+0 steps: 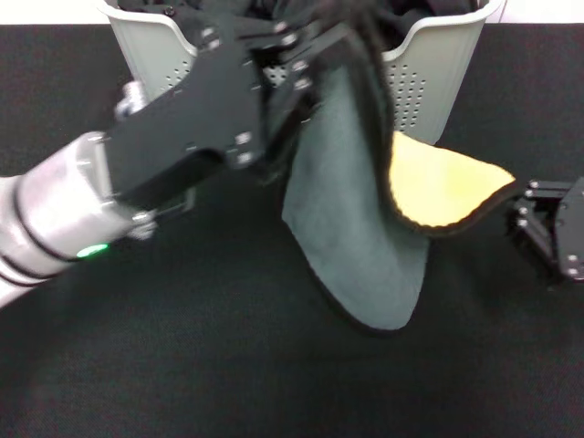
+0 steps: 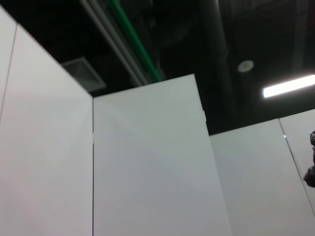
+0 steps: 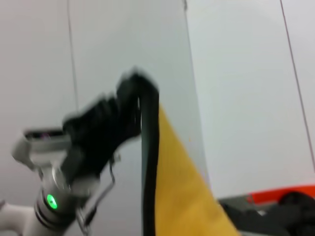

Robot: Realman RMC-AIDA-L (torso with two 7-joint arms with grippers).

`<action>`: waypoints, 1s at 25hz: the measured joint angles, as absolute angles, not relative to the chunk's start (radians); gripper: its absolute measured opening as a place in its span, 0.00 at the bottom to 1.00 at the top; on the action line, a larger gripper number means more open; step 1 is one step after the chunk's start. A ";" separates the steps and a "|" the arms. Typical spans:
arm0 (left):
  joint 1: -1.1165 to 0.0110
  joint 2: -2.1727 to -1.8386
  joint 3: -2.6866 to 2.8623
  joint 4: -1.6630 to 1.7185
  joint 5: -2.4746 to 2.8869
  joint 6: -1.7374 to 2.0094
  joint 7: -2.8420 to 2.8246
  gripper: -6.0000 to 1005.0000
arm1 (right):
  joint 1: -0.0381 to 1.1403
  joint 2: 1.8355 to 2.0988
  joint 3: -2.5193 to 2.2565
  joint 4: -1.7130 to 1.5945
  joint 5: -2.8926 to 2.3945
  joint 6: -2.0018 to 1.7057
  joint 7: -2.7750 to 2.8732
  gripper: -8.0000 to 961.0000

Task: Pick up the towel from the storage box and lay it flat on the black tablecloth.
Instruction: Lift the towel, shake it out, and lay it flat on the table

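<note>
The towel (image 1: 356, 228) hangs from my left gripper (image 1: 315, 59) in front of the storage box (image 1: 429, 78). Its grey-green face is toward me and a yellow-orange corner (image 1: 438, 187) folds out to the right, edged in black. The left gripper is shut on the towel's top edge, just in front of the box's rim. The towel's lower end reaches down to the black tablecloth (image 1: 182, 347); whether it touches I cannot tell. The right wrist view shows the towel's yellow face (image 3: 172, 187) hanging from the left gripper (image 3: 133, 98). My right gripper (image 1: 547, 228) is at the right edge above the tablecloth.
The storage box holds dark cloth (image 1: 411, 18) inside. The left wrist view shows only white wall panels (image 2: 147, 162) and a dark ceiling. The tablecloth spreads wide in front of and beside the box.
</note>
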State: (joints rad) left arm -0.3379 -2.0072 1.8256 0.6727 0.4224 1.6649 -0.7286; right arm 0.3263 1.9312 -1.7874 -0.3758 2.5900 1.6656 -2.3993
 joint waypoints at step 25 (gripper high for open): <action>-0.024 -2.022 1.408 1.133 1.043 1.820 -1.347 0.03 | -0.089 1.973 -1.400 -1.277 2.053 1.780 -1.745 0.02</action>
State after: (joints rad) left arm -0.0238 -2.0225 1.4083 1.1326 1.0427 1.8198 -1.3473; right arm -0.0892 1.9729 -1.4005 -1.2774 2.0527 1.7799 -1.7454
